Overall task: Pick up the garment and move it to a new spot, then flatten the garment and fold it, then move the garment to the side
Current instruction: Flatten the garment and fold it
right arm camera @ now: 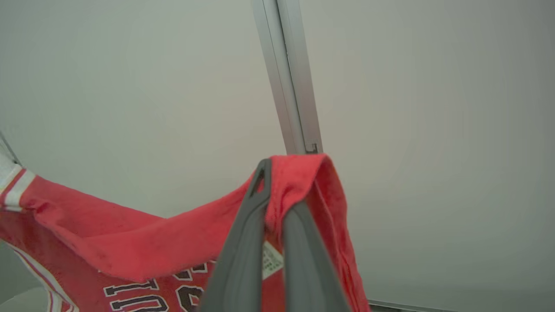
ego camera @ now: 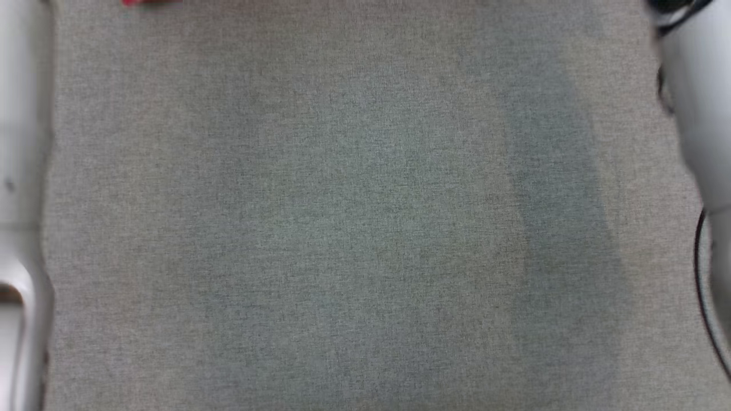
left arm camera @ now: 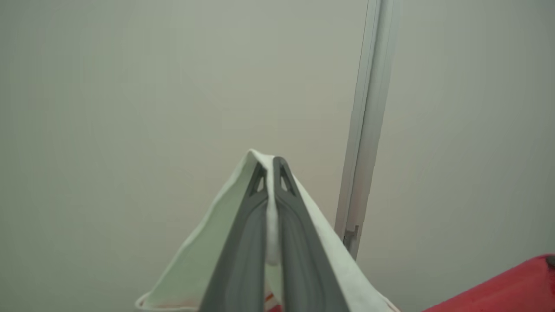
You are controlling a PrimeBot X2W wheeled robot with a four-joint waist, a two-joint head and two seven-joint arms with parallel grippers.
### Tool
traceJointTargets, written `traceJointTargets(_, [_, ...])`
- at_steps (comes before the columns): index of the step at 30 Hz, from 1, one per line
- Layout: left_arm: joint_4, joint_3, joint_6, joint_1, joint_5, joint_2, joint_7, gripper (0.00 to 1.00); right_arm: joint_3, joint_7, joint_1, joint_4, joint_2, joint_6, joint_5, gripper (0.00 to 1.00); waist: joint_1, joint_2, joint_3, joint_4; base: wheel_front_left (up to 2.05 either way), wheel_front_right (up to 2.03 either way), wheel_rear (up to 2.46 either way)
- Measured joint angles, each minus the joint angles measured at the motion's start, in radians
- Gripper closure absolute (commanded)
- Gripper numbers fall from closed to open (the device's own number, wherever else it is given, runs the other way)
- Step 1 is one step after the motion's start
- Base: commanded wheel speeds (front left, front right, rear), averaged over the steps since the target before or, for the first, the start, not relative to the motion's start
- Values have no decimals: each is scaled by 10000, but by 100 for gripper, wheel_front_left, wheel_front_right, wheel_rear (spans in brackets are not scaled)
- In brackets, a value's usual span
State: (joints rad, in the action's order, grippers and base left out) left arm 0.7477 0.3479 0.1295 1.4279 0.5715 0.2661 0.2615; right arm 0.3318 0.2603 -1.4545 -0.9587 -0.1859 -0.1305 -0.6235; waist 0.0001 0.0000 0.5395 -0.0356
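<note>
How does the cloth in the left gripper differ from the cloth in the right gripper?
The left gripper is shut on a pale white fabric edge, a thin strip between its dark fingers; the right gripper is shut on a red fabric fold that drapes over one finger. The white edge looks plain; the red fold hangs beside dark outlined lettering and a small white label. Both seem parts of one garment.

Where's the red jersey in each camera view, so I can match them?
Head view: red jersey, likely the sliver at the top edge, left.
Left wrist view: white edge pinched in the left gripper jaws, bottom centre; red cloth lower right.
Right wrist view: draped over the right gripper, centre to lower left.
Shared landmark: pale rail in both wrist views.
</note>
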Motion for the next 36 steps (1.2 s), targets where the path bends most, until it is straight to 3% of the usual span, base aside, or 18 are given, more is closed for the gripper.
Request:
traceJointTargets(9, [-2719, -1281, -249, -5126, -100, 54, 4, 100, 59, 12, 4177, 2059, 0, 0, -451, 100, -2, 0, -809, -82, 0, 0, 0])
traceJointTargets(20, [-5204, -2228, -849, -10713, -211, -431, 4, 100, 562, 12, 8278, 3131, -119, 0, -1099, 100, -3, 0, -2228, -183, 0, 0, 0])
traceJointTargets(29, [-6472, -2061, -1294, -14204, 21, -1137, 2, 100, 453, 12, 11049, 3822, -339, 0, -1630, 100, -5, 0, -3408, -44, 0, 0, 0])
traceJointTargets(36, [-7361, -1570, -1639, -15803, -194, -1177, -353, 100, 226, -2, 12878, 4652, -451, 0, -1697, 100, -4, 0, -4142, 145, 0, 0, 0])
